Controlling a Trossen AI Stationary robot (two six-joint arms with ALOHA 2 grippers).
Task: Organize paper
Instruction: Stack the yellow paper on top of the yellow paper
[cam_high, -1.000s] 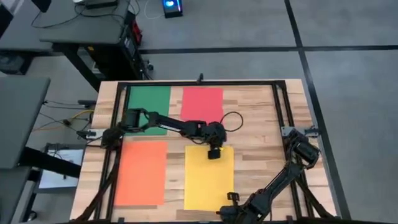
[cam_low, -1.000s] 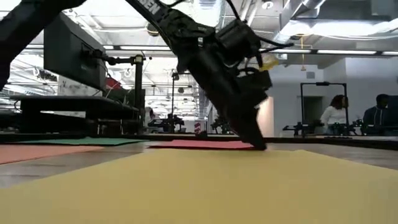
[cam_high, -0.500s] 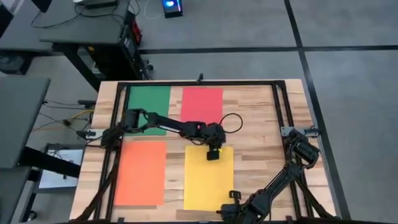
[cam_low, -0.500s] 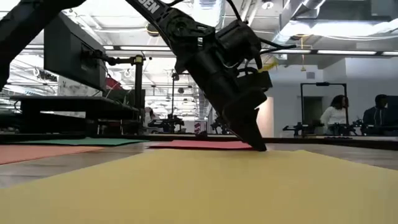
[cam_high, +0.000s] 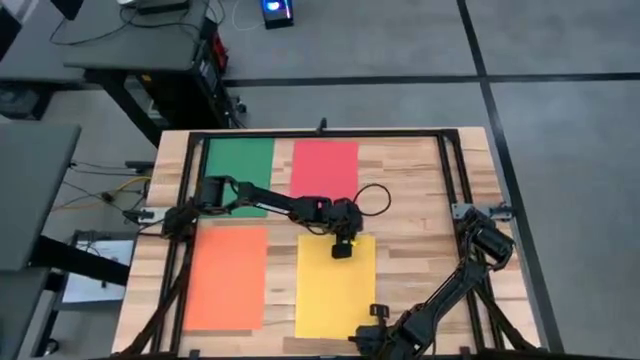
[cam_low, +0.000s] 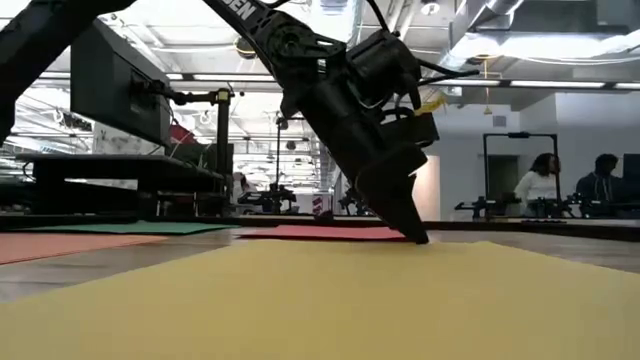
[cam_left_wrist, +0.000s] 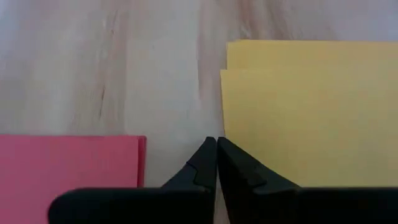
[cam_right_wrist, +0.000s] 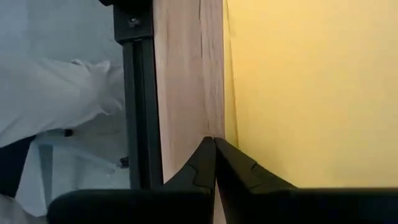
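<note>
Nudged slightly leftward since a second before, the thin, limp yellow paper sheets (cam_high: 335, 286) lay at the table's near middle, best slid by fingertip pressure near an edge, under the closed, empty left gripper (cam_high: 342, 248).

On the table (cam_high: 420, 190), four sheets of paper form a two-by-two grid. One sheet (cam_high: 240, 160) lies at eleven o'clock, with a second (cam_high: 324, 166) just beside it toward twelve o'clock, apart. A third sheet (cam_high: 226, 276) lies at seven o'clock and a fourth (cam_high: 335, 290) at six o'clock, bare wood between them.

The left arm reaches from the nine o'clock edge across the centre; the left gripper (cam_high: 342, 248), fingers together, presses its tip on the fourth sheet's twelve o'clock edge. The right gripper (cam_high: 375, 314), fingers together, sits at that sheet's five o'clock corner, at the table's six o'clock edge.
</note>
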